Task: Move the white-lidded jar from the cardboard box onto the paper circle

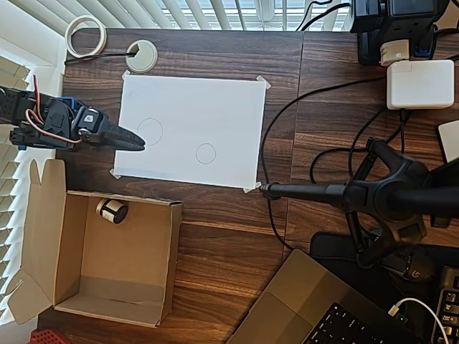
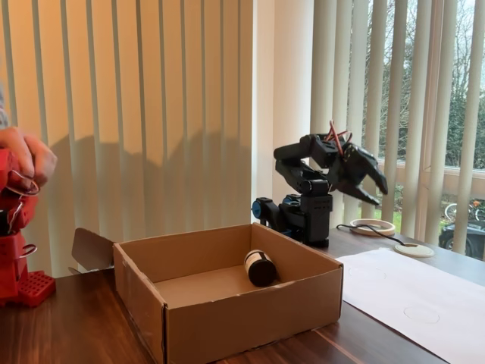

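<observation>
The white-lidded jar (image 1: pixel 111 211) (image 2: pixel 260 268) lies on its side inside the cardboard box (image 1: pixel 79 283) (image 2: pixel 227 311), near the box's far corner in the overhead view. A white sheet (image 1: pixel 190 107) carries two pencil circles. The smaller one is the paper circle (image 1: pixel 206 153) (image 2: pixel 421 312), and the larger circle (image 1: pixel 150 131) lies to its left. My black gripper (image 1: pixel 136 142) (image 2: pixel 377 196) hangs shut and empty in the air. Its tip is over the sheet's left edge, beside the larger circle and well clear of the box.
A tape roll (image 1: pixel 85 35) and a flat white grommet disc (image 1: pixel 141 56) lie beyond the sheet. Black cables (image 1: pixel 276 129), a white charger (image 1: pixel 419 84), a black camera stand (image 1: pixel 373 192) and a laptop (image 1: pixel 308 308) crowd the right side. Box flaps (image 1: pixel 43 215) stand open at the left.
</observation>
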Robot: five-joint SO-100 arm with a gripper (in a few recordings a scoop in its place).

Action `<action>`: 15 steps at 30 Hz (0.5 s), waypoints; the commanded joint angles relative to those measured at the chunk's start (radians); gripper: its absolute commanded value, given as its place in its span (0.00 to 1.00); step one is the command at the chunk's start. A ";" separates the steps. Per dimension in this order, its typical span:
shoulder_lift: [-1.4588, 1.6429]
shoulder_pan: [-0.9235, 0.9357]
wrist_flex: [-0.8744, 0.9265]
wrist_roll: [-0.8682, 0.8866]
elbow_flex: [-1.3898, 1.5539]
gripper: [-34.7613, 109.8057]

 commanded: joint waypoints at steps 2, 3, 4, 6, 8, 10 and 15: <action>0.164 -0.020 0.158 0.081 0.046 0.29; 0.190 -0.026 0.187 0.094 0.055 0.29; 0.218 -0.034 0.221 0.106 0.063 0.29; 0.262 -0.049 0.291 0.132 0.072 0.29; 0.287 -0.069 0.353 0.158 0.081 0.29; 0.302 -0.091 0.407 0.184 0.094 0.29; 0.334 -0.121 0.480 0.245 0.141 0.29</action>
